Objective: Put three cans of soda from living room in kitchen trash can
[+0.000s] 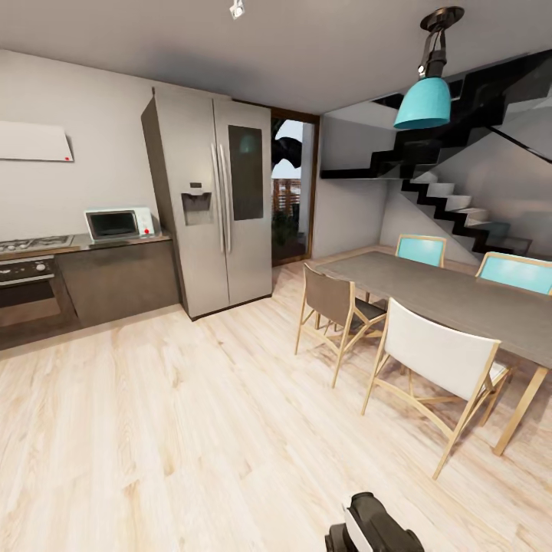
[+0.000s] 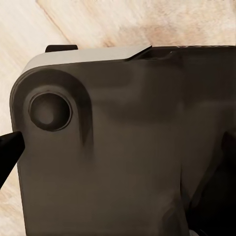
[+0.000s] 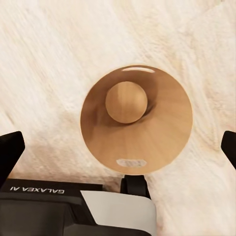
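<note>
**In the kitchen, trash can under the right arm**

From the head view, the oven (image 1: pixel 27 287) and microwave (image 1: pixel 119 224) stand at the left, then the fridge (image 1: pixel 211 203), then the dining table (image 1: pixel 452 295) on the pale floor (image 1: pixel 153 429). The left gripper (image 2: pixel 118 152) looks released, with its fingers spread over the robot's own dark body. The right gripper (image 3: pixel 119 150) hangs wide open above the trash can (image 3: pixel 147 137), which stands upright on the floor, apart from both fingertips. The trash can is likely light and stiff, with a glossy, slippery inside. The rim by the handle slot (image 3: pixel 131 162) seems the surest place to hold it.
</note>
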Motion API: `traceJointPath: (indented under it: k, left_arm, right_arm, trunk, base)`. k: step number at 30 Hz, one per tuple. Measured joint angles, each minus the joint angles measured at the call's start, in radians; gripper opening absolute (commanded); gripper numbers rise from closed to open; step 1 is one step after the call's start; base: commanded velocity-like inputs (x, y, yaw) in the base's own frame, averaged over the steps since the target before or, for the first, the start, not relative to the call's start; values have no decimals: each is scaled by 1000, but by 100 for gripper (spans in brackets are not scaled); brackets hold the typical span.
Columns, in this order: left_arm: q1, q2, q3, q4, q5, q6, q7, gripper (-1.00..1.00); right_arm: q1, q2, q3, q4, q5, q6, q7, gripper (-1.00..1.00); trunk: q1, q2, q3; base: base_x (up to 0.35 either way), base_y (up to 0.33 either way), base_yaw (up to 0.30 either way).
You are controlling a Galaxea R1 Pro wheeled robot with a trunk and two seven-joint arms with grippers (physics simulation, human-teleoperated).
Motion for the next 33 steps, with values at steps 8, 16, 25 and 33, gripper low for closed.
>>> traceJointPath:
  k: [8,16,25,33]
  left_arm:
    - [0,0,0,1,1,1,1,100]
    - [-1,0,0,0,3,1,1,100]
    - [0,1,0,-12,3,3,1,100]
    - [0,1,1,-13,3,3,2,100]
  right_arm:
    - [-22,21,1,0,0,3,-17,100]
    - [-33,18,-6,5,2,2,-41,100]
    - [-34,-100,-106,35,1,-11,-30,100]
    - [-34,-133,-136,44,-1,-13,-24,100]
  trunk:
    - [0,0,0]
    - [0,0,0]
    - [0,0,0]
    - [0,0,0]
  base:
    - [0,0,0]
    - [0,0,0]
    - [0,0,0]
    - [0,0,0]
